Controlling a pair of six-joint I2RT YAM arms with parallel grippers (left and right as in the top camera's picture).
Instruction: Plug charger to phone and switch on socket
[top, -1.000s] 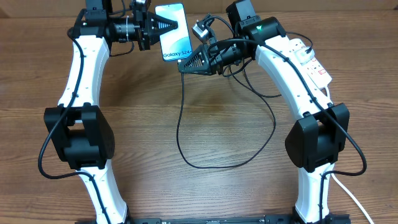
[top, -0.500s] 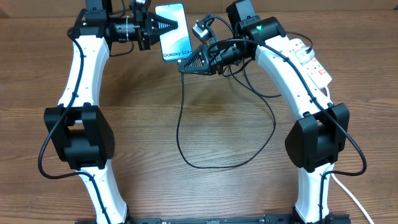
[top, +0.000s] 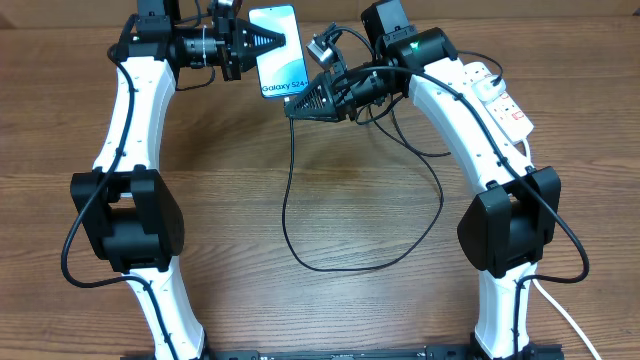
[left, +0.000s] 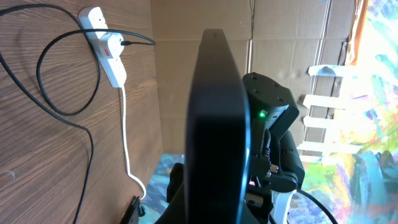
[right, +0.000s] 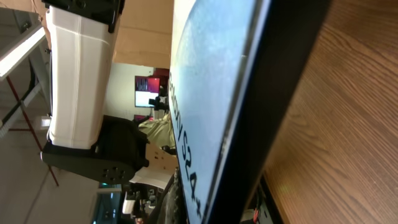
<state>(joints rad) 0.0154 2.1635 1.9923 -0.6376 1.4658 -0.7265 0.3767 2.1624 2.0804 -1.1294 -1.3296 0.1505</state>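
The phone (top: 283, 55) was clamped in the left pincer (top: 270, 42) and the charger (top: 289, 190) in the right pincer (top: 295, 106) at the phone's lower end for plugging; a straight, aligned push was judged necessary.

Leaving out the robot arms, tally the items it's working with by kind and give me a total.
Phone: 1
Black charger cable: 1
White power strip: 1
Total: 3
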